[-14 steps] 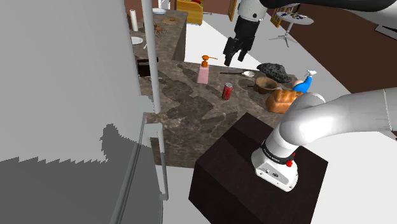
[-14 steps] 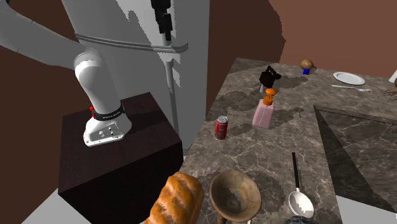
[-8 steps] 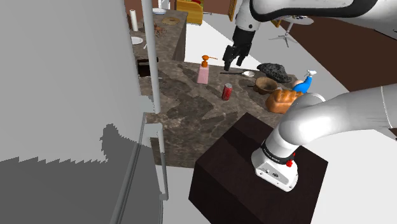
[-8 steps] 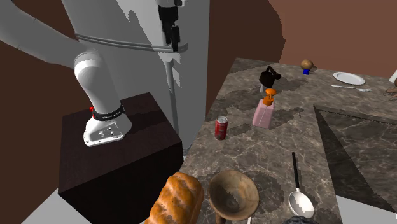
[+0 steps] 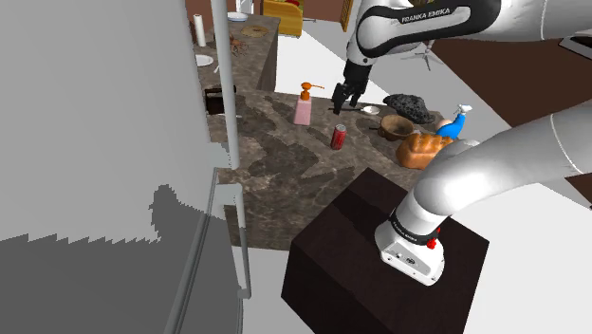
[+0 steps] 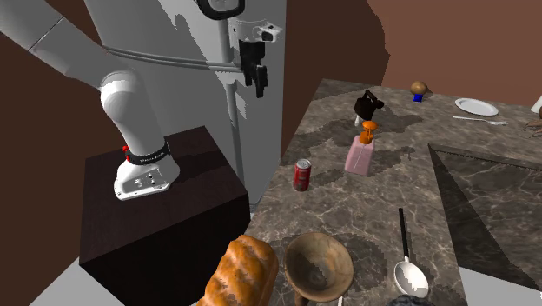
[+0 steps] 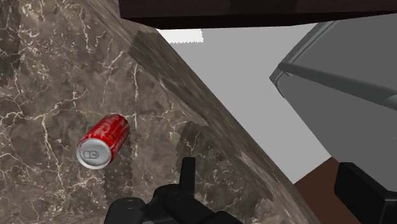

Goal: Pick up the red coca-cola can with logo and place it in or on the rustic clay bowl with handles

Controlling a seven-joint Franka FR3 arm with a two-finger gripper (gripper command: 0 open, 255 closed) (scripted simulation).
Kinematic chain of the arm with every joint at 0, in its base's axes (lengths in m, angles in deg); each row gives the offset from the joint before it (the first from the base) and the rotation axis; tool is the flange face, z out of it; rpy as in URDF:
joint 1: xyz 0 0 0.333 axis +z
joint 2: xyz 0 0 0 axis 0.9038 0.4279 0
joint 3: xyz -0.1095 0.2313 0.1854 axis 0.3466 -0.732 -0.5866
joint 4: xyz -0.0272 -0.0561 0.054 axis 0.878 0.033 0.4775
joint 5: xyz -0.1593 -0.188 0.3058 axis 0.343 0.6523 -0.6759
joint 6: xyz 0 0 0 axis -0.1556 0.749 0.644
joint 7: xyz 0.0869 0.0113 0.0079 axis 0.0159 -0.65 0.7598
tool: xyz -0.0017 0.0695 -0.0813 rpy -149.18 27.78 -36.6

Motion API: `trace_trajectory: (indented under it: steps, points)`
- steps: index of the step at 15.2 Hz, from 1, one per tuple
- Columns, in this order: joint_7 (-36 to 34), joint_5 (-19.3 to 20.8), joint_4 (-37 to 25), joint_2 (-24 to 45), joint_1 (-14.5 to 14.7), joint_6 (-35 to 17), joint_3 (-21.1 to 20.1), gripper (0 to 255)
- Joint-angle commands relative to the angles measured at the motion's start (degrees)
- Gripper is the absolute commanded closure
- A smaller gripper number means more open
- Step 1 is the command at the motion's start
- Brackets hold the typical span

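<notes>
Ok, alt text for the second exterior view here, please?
A red can stands upright near the edge of a dark marbled counter, with the black gripper hanging in the air up and left of it. A brown bowl sits nearer the camera, between a bread loaf and a spoon.

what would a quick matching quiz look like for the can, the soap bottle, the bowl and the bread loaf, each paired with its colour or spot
Things:
1 can
2 soap bottle
3 bowl
4 bread loaf

Descriptions:
A pink, with an orange pump
B brown, sitting between the loaf and the spoon
C red, standing upright
D golden brown, right beside the bowl

Pairs: 1-C, 2-A, 3-B, 4-D
</notes>
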Motion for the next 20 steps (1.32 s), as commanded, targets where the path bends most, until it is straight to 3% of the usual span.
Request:
trace_trajectory:
  steps: [1,10,16,20]
  points:
    - [2.00,0.82,0.14,3.27,-0.58,-3.39,1.75,0]
    - [11.71,0.09,-3.61,21.41,-1.68,-17.32,9.06,0]
    - [20.47,-5.69,-9.52,35.35,-2.66,-24.42,12.11,0]
    - [26.68,-10.96,-14.94,44.82,-5.04,-27.55,11.91,0]
